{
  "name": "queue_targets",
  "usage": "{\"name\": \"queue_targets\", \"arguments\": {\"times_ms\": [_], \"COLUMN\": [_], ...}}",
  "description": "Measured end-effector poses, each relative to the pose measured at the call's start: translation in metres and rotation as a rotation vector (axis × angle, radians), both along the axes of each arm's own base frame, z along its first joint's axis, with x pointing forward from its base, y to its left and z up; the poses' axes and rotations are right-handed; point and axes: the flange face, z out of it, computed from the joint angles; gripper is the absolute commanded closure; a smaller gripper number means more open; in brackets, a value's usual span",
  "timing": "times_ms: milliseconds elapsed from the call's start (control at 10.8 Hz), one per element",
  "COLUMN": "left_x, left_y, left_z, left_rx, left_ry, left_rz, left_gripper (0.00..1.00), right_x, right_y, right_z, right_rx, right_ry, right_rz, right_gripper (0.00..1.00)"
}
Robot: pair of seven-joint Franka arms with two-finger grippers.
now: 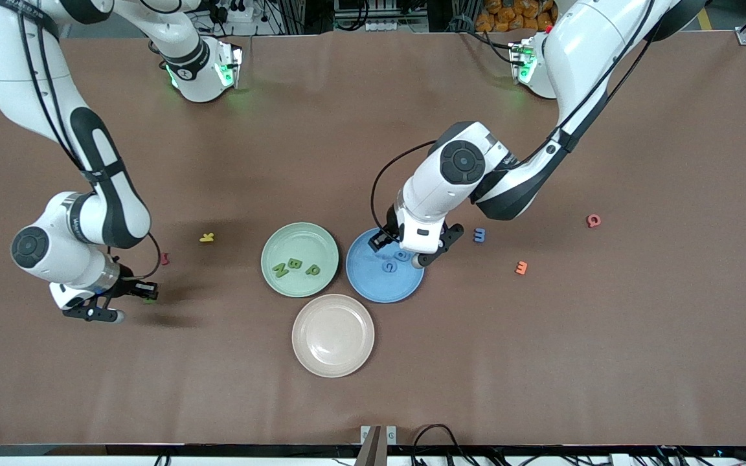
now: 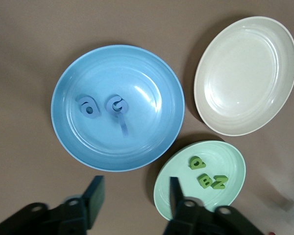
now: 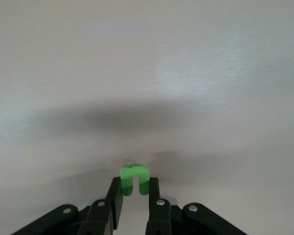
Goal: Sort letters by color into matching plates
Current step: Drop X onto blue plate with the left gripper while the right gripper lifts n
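The pale green plate holds three green letters. Beside it, toward the left arm's end, the blue plate holds two blue letters. My left gripper hangs open and empty over that plate's rim. In the left wrist view its fingers frame bare table between the blue plate and the green plate. A third blue letter lies on the table. My right gripper is over the table toward the right arm's end. It is shut on a green letter.
A beige-pink plate sits nearer the front camera than the other two plates. Loose letters lie about: yellow and red near the right gripper, orange and red toward the left arm's end.
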Motion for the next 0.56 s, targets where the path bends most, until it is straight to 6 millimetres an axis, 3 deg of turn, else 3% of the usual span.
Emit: {"name": "queue_targets", "arguments": {"times_ms": [371,557], "left_x": [0.017,0.025], "left_y": [0.021,0.041], "left_z": [-0.011,-0.032], "left_rx": [0.029,0.081], "left_ry": [-0.016,-0.005], "left_rz": [0.005,-0.024], "left_gripper": [0.00,0.00], "right_x": [0.000,-0.006], "right_y": [0.088,0.129], "right_z": [0.005,0.006], "right_rx": [0.043,0.051], "right_ry": [0.019,0.050], "right_rz": [-0.218,-0.294], "right_gripper": [0.86,0.87]}}
